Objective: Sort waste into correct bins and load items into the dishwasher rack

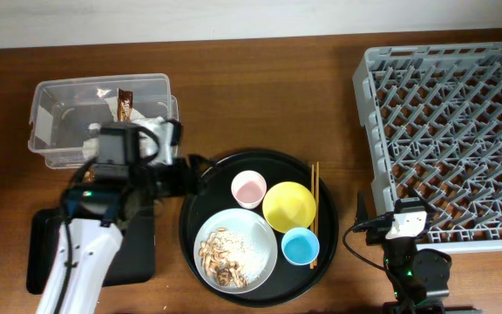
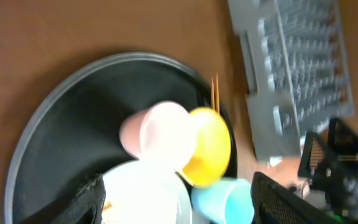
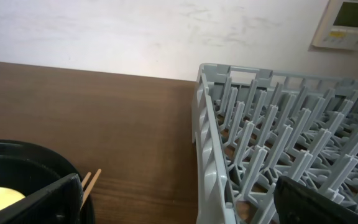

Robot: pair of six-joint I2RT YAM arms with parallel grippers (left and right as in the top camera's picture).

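The clear tub (image 1: 59, 113) holds the snack wrapper (image 1: 125, 105) and the white napkin (image 1: 153, 131), partly hidden by my left arm. The round black tray (image 1: 190, 222) carries the pink cup (image 1: 249, 187), yellow bowl (image 1: 288, 206), blue cup (image 1: 300, 246), chopsticks (image 1: 315, 205) and the grey plate (image 1: 255, 235) with food scraps (image 1: 220, 257). My left gripper (image 1: 190, 170) is open and empty at this tray's left rim, facing the pink cup (image 2: 157, 130). My right gripper (image 1: 395, 211) is open and empty at the dishwasher rack's (image 1: 451, 122) near left corner.
The shallow black rectangular tray (image 1: 42, 253) lies at the front left, partly under my left arm. Bare wooden table runs between the round tray and the rack (image 3: 241, 124). The chopstick tips (image 3: 91, 180) show by the right gripper's left finger.
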